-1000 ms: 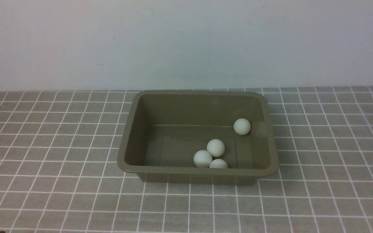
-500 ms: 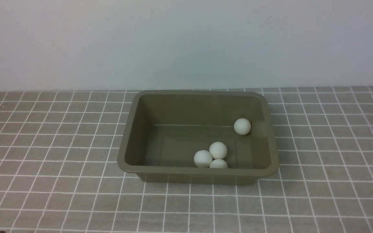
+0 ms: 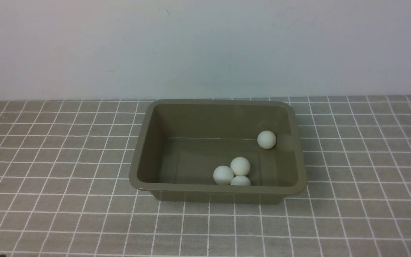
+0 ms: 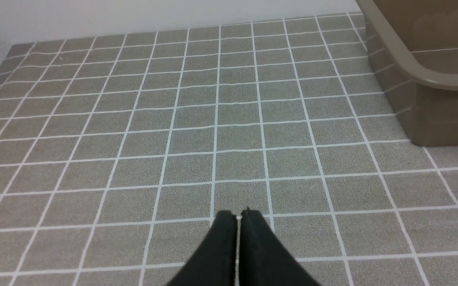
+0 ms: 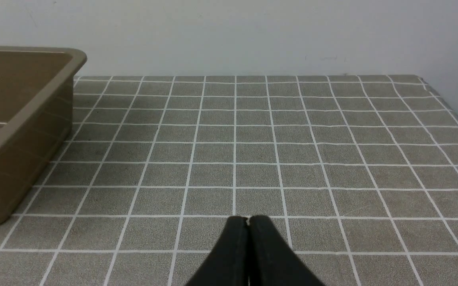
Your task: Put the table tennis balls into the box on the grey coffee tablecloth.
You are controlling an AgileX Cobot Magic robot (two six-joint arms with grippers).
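Nearest the robot, the left gripper [image 4: 238, 216] and the right gripper [image 5: 248, 218] each hover over the grey coffee tablecloth [image 3: 48, 200], fingers clenched together on nothing. Farther off, the olive box [image 3: 145, 142] sits on the cloth. All four table tennis balls lie inside: three clustered [image 3: 223, 175] touching by the near wall, one [image 3: 266, 139] apart toward the far right corner.
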